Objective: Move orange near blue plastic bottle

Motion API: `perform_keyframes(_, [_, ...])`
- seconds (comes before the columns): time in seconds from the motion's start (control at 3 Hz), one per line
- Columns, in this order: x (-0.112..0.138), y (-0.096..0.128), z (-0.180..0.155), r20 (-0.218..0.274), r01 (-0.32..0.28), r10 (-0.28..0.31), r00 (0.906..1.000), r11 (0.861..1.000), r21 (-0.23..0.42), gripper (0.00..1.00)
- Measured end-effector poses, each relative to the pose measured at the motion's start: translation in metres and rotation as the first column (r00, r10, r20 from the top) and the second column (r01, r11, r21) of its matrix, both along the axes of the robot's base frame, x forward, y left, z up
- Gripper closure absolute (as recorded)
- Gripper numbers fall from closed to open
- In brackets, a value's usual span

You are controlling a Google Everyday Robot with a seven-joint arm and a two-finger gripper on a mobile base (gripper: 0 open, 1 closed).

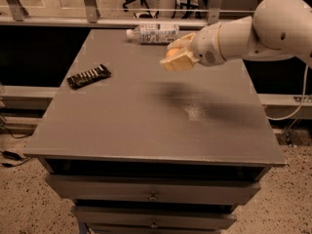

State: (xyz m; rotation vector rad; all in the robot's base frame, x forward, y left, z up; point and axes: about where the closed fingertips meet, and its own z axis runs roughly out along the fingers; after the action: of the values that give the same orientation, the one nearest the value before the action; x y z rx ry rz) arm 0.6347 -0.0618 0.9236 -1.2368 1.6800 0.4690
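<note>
Tool (178,58) clamped on orange (171,53), aloft above table (122,130), near bottle (155,33); transport step; next: lower and release just beside bottle.

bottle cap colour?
White cap, camera view; the blue plastic bottle lies at the far edge of the table. The claw, shut on the orange, hovers near it.

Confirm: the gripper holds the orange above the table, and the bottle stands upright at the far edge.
No: the camera view shows the blue plastic bottle lying on its side there, not upright. The gripper does hold the orange above the table.
</note>
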Motion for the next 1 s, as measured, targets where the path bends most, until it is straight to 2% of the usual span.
perform_keyframes(0.33, [0.055,-0.002,0.014,0.065,0.023,-0.028,0.9975,0.997,0.072,1.0])
perform_keyframes(0.67, [0.125,-0.006,0.021,0.098,0.066,-0.082,0.9918,0.985,0.158,1.0])
perform_keyframes(1.0, [0.159,-0.007,0.019,0.097,0.095,-0.116,0.9886,0.976,0.195,1.0])
